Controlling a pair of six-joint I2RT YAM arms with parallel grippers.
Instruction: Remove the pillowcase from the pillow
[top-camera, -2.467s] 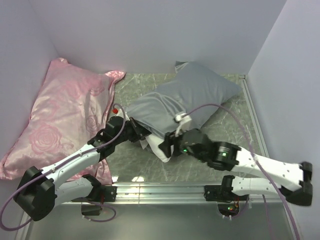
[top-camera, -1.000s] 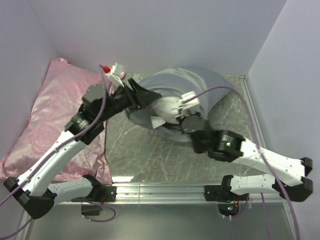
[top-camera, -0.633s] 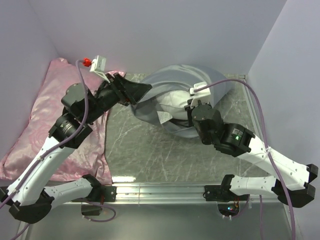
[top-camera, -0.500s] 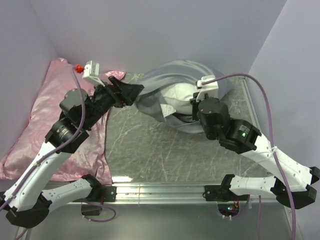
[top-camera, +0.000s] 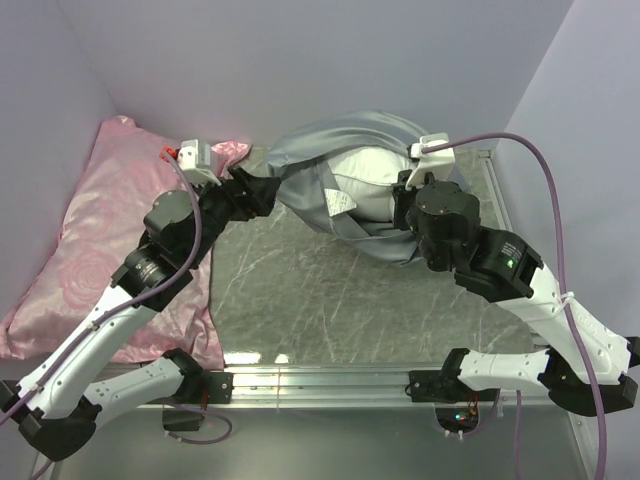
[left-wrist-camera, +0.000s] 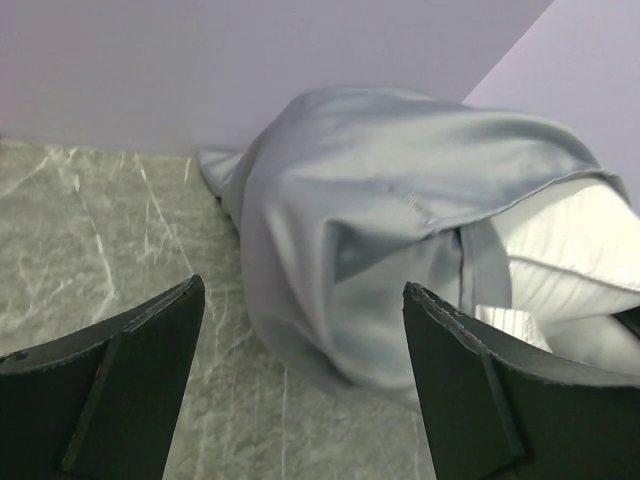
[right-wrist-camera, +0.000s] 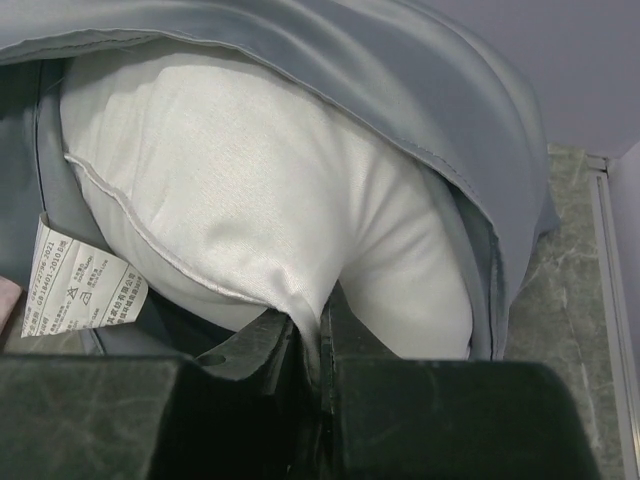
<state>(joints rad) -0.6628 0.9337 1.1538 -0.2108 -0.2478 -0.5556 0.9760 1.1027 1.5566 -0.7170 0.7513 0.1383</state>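
In the top view, my left gripper (top-camera: 262, 190) sat left of centre with its jaws spread, just beside the left edge of the pillowcase (top-camera: 340, 140); the pillowcase lay bunched in the upper middle of the frame, near the back wall; the pillow (top-camera: 365, 172) showed white through its open mouth, with a printed label (top-camera: 338, 203) at the lower left of that opening; my right gripper (top-camera: 400, 205) reached in from the right, its tips hidden by fabric; a pink rose-patterned pillow (top-camera: 110, 220) lay at the left, partly on the marbled table (top-camera: 300, 290).

In the left wrist view, my fingers (left-wrist-camera: 130, 380) stood wide apart at the lower corners, holding nothing; the pillowcase (left-wrist-camera: 380, 200) filled the centre beyond them, clear of both tips; the pillow (left-wrist-camera: 570, 250) poked out at the right edge.

In the right wrist view, my right jaws were pinched together on a fold of the pillow (right-wrist-camera: 260, 200) at bottom centre; the pillowcase (right-wrist-camera: 420, 90) arched over its top and right side; the label (right-wrist-camera: 75, 290) hung at lower left.
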